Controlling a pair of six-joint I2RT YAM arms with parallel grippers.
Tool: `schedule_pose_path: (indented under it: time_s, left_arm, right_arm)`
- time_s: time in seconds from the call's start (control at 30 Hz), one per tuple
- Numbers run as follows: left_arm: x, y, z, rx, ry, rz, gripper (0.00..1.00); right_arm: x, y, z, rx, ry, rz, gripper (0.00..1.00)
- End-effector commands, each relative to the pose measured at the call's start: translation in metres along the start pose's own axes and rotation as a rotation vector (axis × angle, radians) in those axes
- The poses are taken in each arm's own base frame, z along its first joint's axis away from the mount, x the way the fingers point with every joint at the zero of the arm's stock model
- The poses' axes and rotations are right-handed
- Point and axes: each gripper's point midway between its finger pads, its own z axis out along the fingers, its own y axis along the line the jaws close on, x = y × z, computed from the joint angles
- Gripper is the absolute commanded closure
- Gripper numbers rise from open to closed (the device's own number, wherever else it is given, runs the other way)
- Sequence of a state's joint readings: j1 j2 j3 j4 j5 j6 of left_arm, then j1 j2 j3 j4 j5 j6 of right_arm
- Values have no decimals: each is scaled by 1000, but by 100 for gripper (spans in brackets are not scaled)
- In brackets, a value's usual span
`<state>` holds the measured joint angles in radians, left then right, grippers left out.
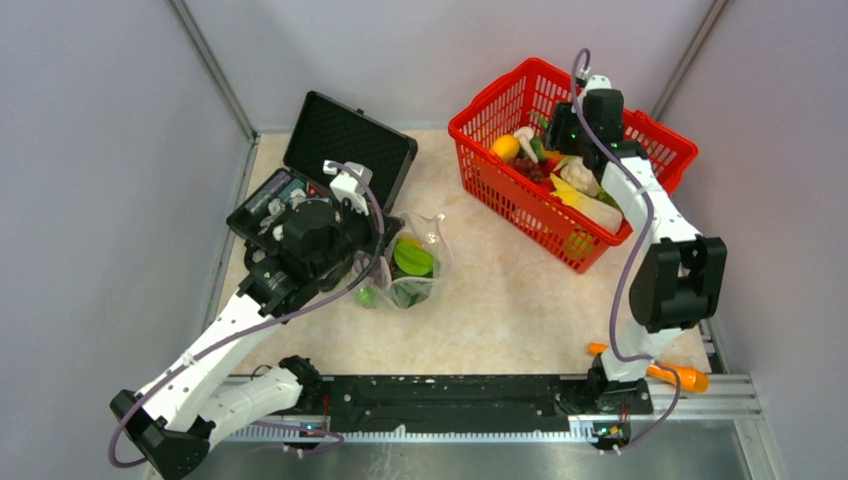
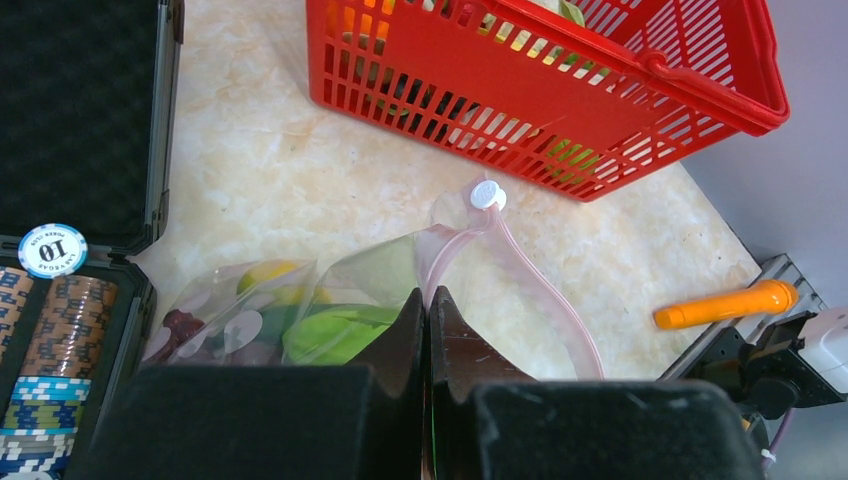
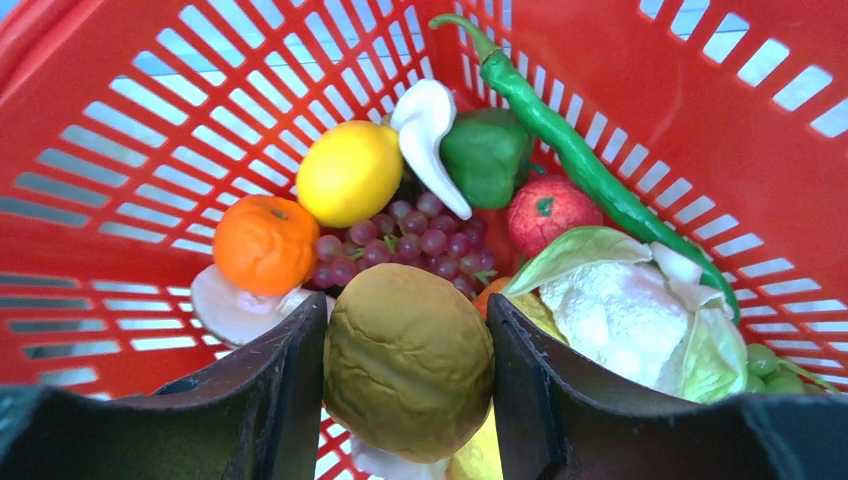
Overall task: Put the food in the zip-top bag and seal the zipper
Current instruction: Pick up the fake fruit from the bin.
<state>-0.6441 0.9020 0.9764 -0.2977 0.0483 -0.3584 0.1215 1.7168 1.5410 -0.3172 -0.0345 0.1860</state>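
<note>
The zip-top bag (image 1: 415, 262) lies on the table left of centre and holds green, yellow and purple food (image 2: 335, 330). My left gripper (image 2: 428, 300) is shut on the bag's mouth edge, by the pink zipper (image 2: 545, 290) with its white slider (image 2: 487, 194). My right gripper (image 3: 408, 360) is above the red basket (image 1: 500, 190), shut on an olive-brown round food piece (image 3: 408, 355). Below it lie a lemon (image 3: 350, 172), an orange (image 3: 265, 243), purple grapes (image 3: 400, 245), a green pepper (image 3: 485, 155) and a leafy cabbage (image 3: 630, 310).
An open black case (image 1: 345, 135) with poker chips (image 2: 50, 330) stands just left of the bag. An orange stick-like object (image 2: 727, 303) lies by the right arm's base near the front rail. The basket walls (image 3: 120, 150) are clear of my right gripper.
</note>
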Motion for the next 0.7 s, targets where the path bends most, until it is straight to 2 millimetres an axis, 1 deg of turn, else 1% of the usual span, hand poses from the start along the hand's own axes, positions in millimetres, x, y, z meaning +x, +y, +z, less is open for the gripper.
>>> schedule_pose_path:
  time_s: [0.0, 0.07, 0.17, 0.23, 0.3, 0.33, 0.4, 0.53, 0.6, 0.67]
  left_arm:
    - [-28, -12, -1, 38, -88, -5, 100]
    - [-28, -11, -1, 37, -87, -5, 100]
    - [-29, -12, 0, 38, -90, -7, 100]
    - [-30, -12, 1, 39, -91, -7, 100]
    - [-30, -12, 2, 41, -90, -8, 100]
    - [-30, -13, 2, 42, -88, -9, 100]
    - [-29, -13, 4, 44, -81, -10, 100]
    - [-31, -15, 7, 48, -79, -11, 100]
    - [-32, -14, 7, 46, -84, -14, 100]
    - [-33, -13, 8, 39, -89, -16, 100]
  right_arm:
    - [-17, 17, -22, -84, -115, 40, 87]
    - [-22, 25, -33, -135, -155, 50, 88]
    - [-34, 46, -56, -247, -216, 55, 88]
    - [-42, 57, -74, -310, -257, 49, 88]
    - [-48, 62, -91, -339, -310, 55, 88]
    - [-55, 65, -106, -360, -353, 59, 88]
    - [-60, 75, -125, -421, -407, 61, 88]
    - [-56, 99, -155, -568, -422, 68, 88]
    - [-49, 114, -168, -649, -409, 61, 88]
    - [-36, 133, -180, -727, -390, 49, 88]
